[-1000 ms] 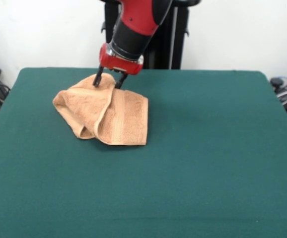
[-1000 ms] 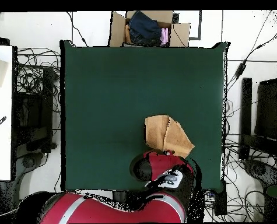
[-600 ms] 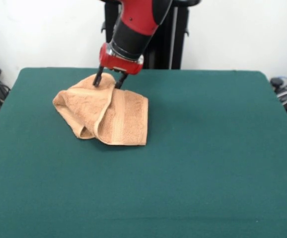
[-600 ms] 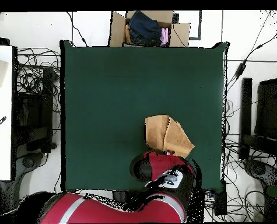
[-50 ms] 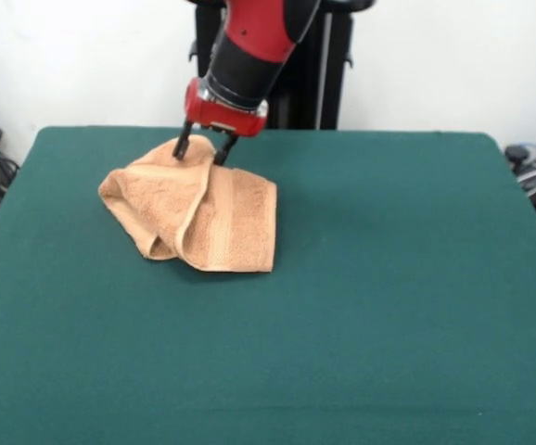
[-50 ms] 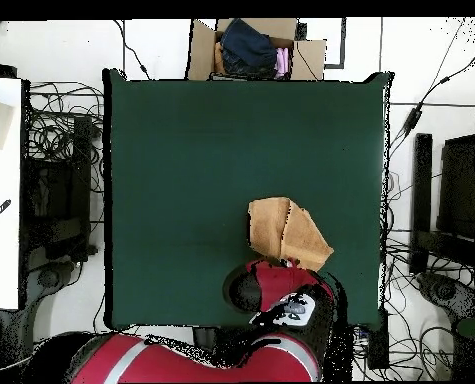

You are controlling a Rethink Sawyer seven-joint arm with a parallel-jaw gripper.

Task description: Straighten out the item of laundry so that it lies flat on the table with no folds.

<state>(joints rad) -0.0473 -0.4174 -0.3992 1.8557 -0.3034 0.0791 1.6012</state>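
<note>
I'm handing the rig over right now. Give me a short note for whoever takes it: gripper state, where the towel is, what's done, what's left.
Gripper: open, its tips at the far top edge of the towel, holding nothing.
Towel: crumpled and folded over itself on the green table, in the left far part of the front view; in the overhead view it lies just above the arm.
Done: nothing flattened yet.
Left: grasp an edge, pull the folds open, spread it flat.
</note>
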